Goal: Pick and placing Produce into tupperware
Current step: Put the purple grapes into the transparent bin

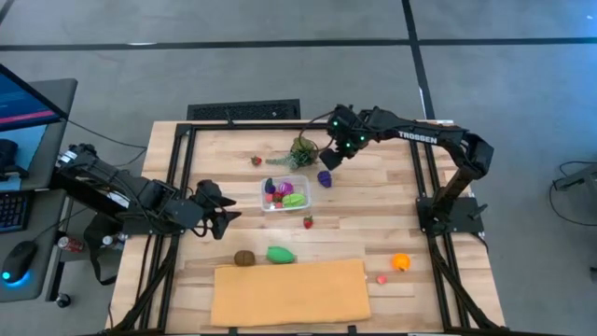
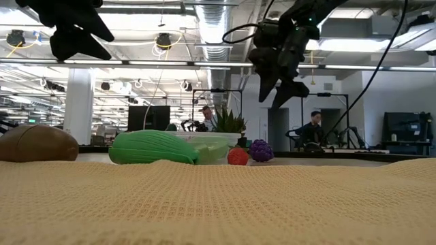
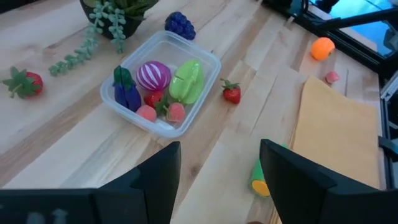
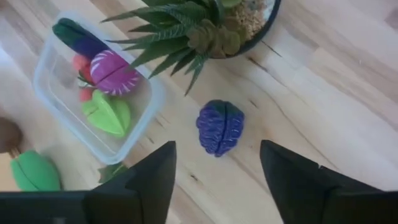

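The right tool [image 4: 214,180], fingers apart and empty, is hovering over the knobbly purple toy grape cluster [image 4: 219,127] beside the small clear plastic tub [image 4: 93,99], apparently lining up a grab.

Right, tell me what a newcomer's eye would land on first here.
The clear tupperware mid-table, already holding bright toy pieces. Beside it lie the purple grapes, with the open right gripper hovering just above them. Nearer the front sits a big tan sheet, a green piece at its edge; the open left gripper waits left of the tub.
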Robot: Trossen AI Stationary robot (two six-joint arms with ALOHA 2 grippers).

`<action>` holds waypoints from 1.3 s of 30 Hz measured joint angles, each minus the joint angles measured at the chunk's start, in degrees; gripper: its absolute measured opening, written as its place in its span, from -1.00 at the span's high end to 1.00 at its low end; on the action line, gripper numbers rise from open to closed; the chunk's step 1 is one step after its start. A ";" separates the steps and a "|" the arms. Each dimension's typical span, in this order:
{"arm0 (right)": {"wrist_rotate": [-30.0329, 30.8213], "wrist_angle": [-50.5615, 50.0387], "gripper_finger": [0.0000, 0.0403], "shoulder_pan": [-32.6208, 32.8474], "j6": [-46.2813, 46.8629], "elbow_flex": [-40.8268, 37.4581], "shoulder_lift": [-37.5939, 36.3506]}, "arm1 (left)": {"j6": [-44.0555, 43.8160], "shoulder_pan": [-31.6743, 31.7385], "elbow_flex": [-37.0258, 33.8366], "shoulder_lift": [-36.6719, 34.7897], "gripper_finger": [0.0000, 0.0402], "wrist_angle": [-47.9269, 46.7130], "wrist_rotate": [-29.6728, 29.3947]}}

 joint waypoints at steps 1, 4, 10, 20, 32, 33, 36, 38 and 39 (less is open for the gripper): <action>0.78 -0.20 -0.20 0.00 -0.26 0.00 0.00 | 0.00 0.00 0.00 0.00 -0.04 0.00 -0.16; 2.78 -1.07 -0.37 0.00 -0.61 0.00 0.00 | 0.00 0.02 0.00 0.00 -0.04 0.00 -0.53; 6.30 -1.38 -0.67 0.09 1.78 0.00 0.00 | 0.00 0.00 0.00 0.00 -0.04 -0.04 -0.98; 13.65 2.32 -0.78 5.97 4.56 -0.02 0.00 | 0.07 0.01 0.00 0.00 -0.04 -0.07 -2.03; 15.95 3.24 -0.73 9.10 5.62 -0.10 4.33 | 0.06 0.00 0.00 0.02 -0.04 -0.07 -1.87; 15.96 3.27 -0.74 9.43 5.90 -0.04 5.14 | 0.04 0.00 0.00 0.02 -0.04 -0.07 -1.84; 15.94 2.87 -0.78 10.20 6.84 -0.11 7.27 | -0.22 0.00 0.00 0.02 -0.04 -0.09 -1.39; 15.94 2.92 -0.80 10.56 7.05 -0.11 7.94 | -0.36 0.00 0.01 0.02 -0.04 -0.07 -1.32; 15.94 2.85 -0.81 10.68 7.06 -0.11 8.23 | -0.37 0.00 0.02 0.02 -0.04 -0.09 -1.07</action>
